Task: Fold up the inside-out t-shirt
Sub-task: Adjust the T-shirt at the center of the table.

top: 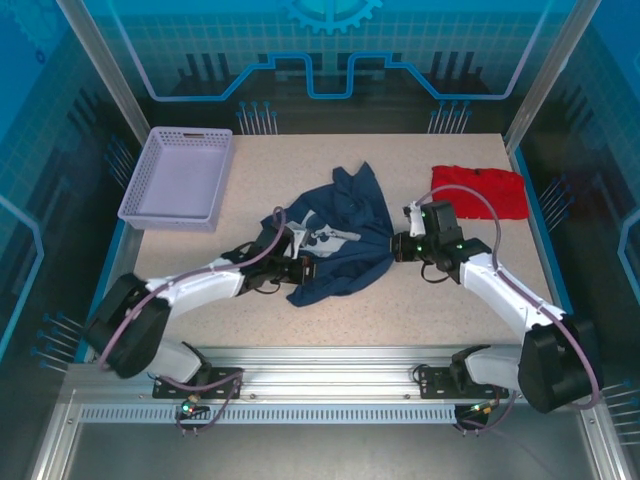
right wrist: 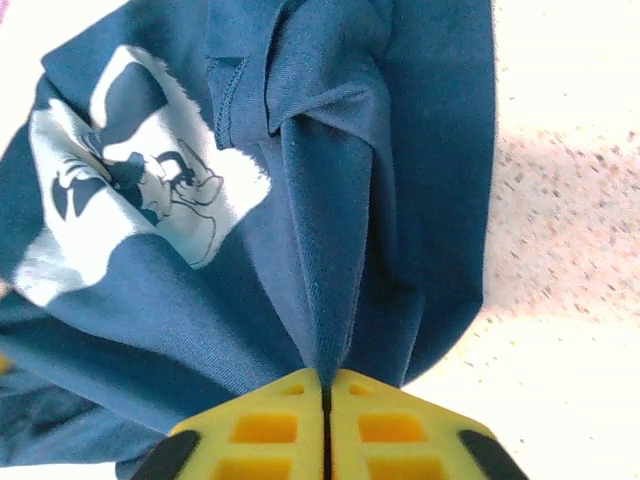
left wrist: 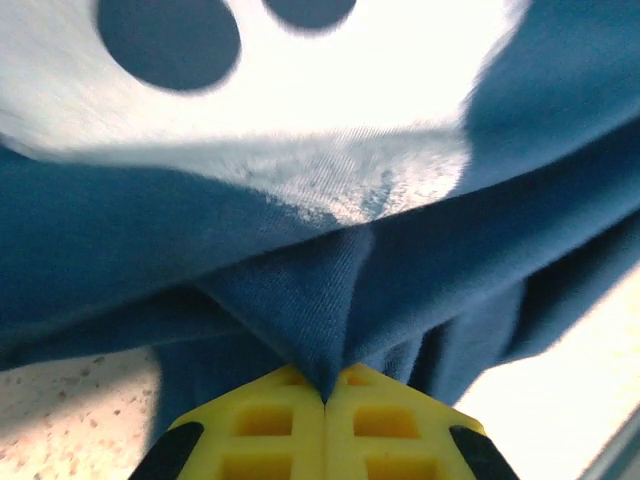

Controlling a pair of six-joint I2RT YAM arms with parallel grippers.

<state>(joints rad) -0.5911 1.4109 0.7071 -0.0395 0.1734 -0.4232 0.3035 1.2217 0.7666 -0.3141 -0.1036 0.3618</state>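
The dark navy t-shirt (top: 345, 235) lies bunched in the middle of the table, a pale printed patch (top: 325, 238) showing near its centre. My left gripper (top: 300, 268) is at the shirt's left side, shut on a pinched fold of navy cloth (left wrist: 330, 300); the white print (left wrist: 330, 110) hangs just beyond. At the shirt's right edge, my right gripper (top: 398, 246) is shut on another ridge of the cloth (right wrist: 325, 260), and the printed figure (right wrist: 140, 190) sits to the left of that ridge. The yellow fingertips (right wrist: 270, 425) meet with cloth between them.
A lavender basket (top: 180, 178) stands at the table's back left. A bright red folded garment (top: 480, 190) lies at the back right, just behind the right arm. Bare speckled tabletop (top: 400, 310) runs along the front.
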